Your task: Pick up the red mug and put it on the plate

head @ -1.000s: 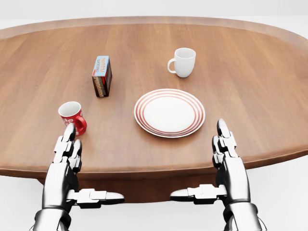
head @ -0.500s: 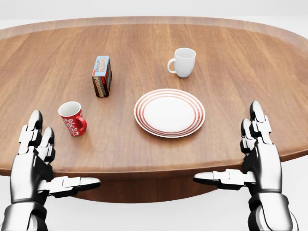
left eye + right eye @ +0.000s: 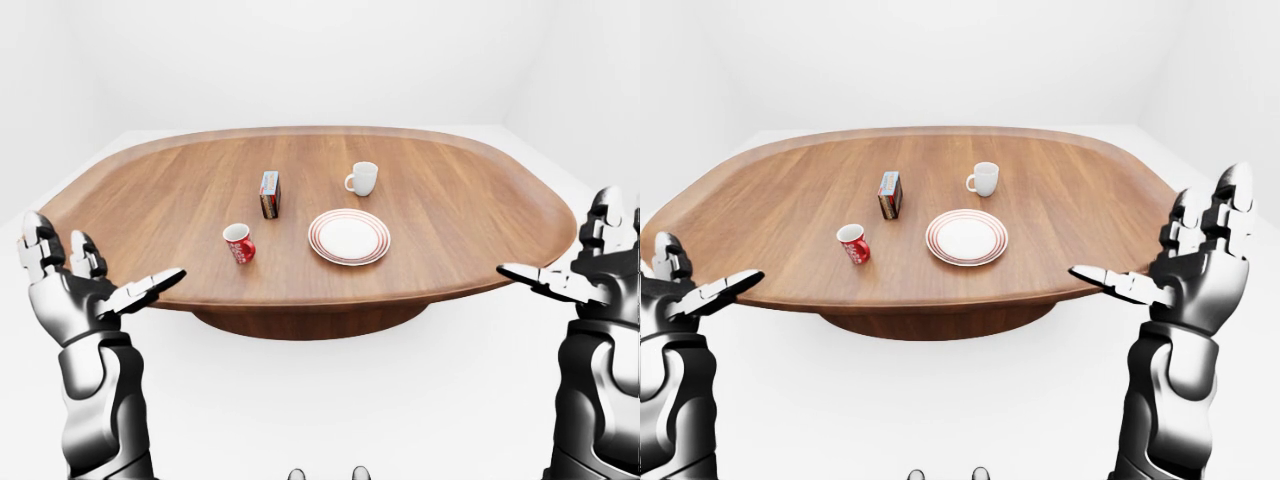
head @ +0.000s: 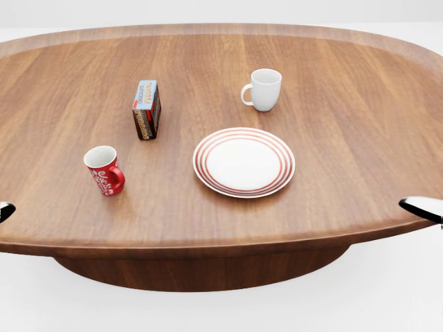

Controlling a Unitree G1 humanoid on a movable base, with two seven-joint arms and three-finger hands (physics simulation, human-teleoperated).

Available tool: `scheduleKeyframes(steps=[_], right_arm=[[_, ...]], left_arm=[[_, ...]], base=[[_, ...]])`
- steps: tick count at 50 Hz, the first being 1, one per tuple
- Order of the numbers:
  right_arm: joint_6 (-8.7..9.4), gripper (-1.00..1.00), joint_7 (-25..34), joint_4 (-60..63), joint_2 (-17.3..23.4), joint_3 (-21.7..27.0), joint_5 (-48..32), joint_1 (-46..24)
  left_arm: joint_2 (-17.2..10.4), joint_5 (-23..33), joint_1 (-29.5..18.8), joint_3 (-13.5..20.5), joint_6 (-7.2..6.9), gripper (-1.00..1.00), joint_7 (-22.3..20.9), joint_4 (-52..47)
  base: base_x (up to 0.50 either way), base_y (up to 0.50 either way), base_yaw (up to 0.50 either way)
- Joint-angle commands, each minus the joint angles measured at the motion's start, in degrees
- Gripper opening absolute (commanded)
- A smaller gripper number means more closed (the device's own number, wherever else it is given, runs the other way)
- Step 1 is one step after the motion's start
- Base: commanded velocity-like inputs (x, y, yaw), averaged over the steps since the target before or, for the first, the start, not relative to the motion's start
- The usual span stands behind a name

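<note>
Head view: the left hand shows only as a fingertip at the left edge, and the right hand only as one finger at the right edge; the rest of both lies outside the picture. The surface is cut off at left and right. The lettering on the small box reads "CHOCOLATE PUDDING". Left-eye view: the right hand's outer fingers are partly cropped by the right edge.

We see a red mug with a white swirling pattern and white inside, a white plate ringed with red stripes, a plain white mug, a dark box with a blue top and red lettering, and a brown wood-grain table.
</note>
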State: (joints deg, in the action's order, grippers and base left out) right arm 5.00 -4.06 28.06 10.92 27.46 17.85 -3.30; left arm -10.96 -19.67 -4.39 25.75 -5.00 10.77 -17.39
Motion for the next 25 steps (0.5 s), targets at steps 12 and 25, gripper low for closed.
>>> scheduleKeyframes(steps=[12, 25], right_arm=[[0.00, 1.00, -1.00, 1.04, 2.23, 2.50, 2.35, -0.82], [0.00, 1.00, 0.34, 2.08, 1.60, 2.15, 0.77, -0.40]], left_arm=[[-2.88, -3.77, -1.03, 3.38, 0.00, 1.00, 3.74, 1.78], [-2.92, -3.70, -0.80, 3.48, 0.00, 1.00, 4.08, 1.66]], base=[[0.00, 0.00, 0.00], [0.17, 0.00, 0.00]])
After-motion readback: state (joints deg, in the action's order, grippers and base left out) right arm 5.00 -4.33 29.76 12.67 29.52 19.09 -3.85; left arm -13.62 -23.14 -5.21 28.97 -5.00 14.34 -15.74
